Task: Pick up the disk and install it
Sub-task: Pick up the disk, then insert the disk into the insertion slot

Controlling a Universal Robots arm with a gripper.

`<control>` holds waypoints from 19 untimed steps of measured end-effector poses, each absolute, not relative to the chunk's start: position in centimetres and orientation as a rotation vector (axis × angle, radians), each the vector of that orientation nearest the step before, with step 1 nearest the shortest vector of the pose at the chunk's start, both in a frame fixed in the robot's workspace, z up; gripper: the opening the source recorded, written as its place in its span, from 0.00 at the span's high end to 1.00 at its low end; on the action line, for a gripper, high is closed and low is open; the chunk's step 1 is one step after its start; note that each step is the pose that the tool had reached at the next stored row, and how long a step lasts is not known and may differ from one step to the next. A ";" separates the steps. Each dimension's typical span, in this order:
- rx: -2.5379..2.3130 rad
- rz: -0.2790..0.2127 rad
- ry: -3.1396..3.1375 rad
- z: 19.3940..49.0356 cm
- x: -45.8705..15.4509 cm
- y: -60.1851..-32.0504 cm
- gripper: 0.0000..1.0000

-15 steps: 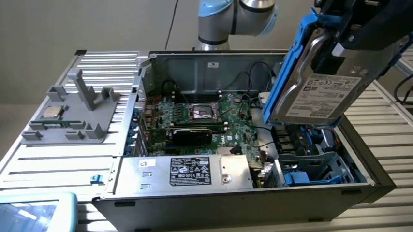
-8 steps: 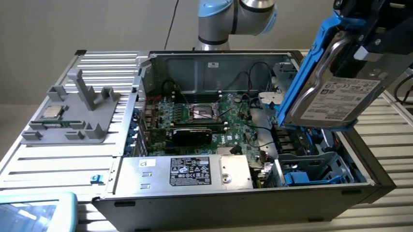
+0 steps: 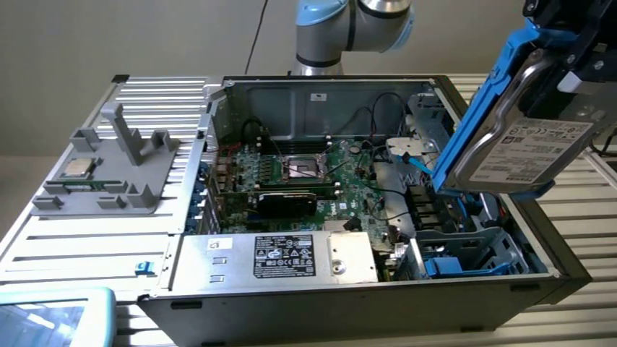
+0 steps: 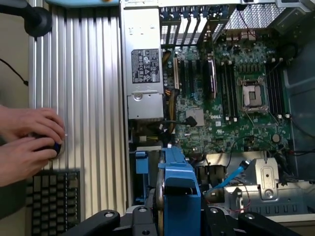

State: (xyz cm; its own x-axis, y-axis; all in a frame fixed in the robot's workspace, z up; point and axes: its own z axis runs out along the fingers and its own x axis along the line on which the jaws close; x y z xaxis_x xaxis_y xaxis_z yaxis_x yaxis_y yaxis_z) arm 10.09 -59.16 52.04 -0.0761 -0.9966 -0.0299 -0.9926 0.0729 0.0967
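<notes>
Above the open computer case (image 3: 337, 303), black fingers (image 3: 593, 32) clamp the flat silver-grey, blue-railed disk (image 3: 521, 144): probably heavy, stiff, breakable, best held by its edges.

The open case (image 3: 289, 87) leaves its upper side free for entry from above. On the exterior view's right, the disk (image 3: 521, 144) hangs tilted in the gripper (image 3: 576, 50), clear of the case, with open air between it and the drive cage (image 3: 482, 249) at the near corner. Blue brackets (image 3: 443, 266) and a blue cable (image 3: 417, 163) crowd that cage. The power supply (image 3: 289, 256) blocks the near side; black cables (image 3: 371, 116) loop over the motherboard (image 3: 337, 191). On the exterior view's left, the ribbed table (image 3: 87, 246) lies open around the grey fixture (image 3: 115, 166). In the wrist view, a person's hands (image 4: 32, 129) and a keyboard (image 4: 51, 201) occupy the table beside the case.
</notes>
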 end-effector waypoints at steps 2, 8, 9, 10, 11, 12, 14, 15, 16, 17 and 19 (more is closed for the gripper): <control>2.104 -0.136 -2.267 52.0 10.4 -59.2 0.63; 2.097 -0.093 -2.263 52.0 10.8 -59.4 0.63; 2.097 -0.086 -2.264 51.9 10.8 -59.4 0.63; 2.097 -0.081 -2.263 51.9 10.8 -59.4 0.63; 2.097 -0.078 -2.263 51.8 10.8 -59.4 0.63; 2.097 -0.076 -2.263 51.8 10.8 -59.4 0.63; 2.096 -0.075 -2.262 51.7 10.8 -59.4 0.63; 2.096 -0.075 -2.262 51.7 10.8 -59.4 0.63; 2.096 -0.075 -2.262 51.7 10.8 -59.4 0.63; 2.096 -0.075 -2.262 51.7 10.8 -59.4 0.63; 2.096 -0.075 -2.262 51.7 10.8 -59.4 0.63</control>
State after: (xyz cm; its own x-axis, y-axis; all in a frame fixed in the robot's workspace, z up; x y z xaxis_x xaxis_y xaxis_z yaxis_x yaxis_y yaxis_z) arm 10.84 -59.44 51.74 -0.0760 -0.9971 0.0089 -0.9943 0.0764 0.0741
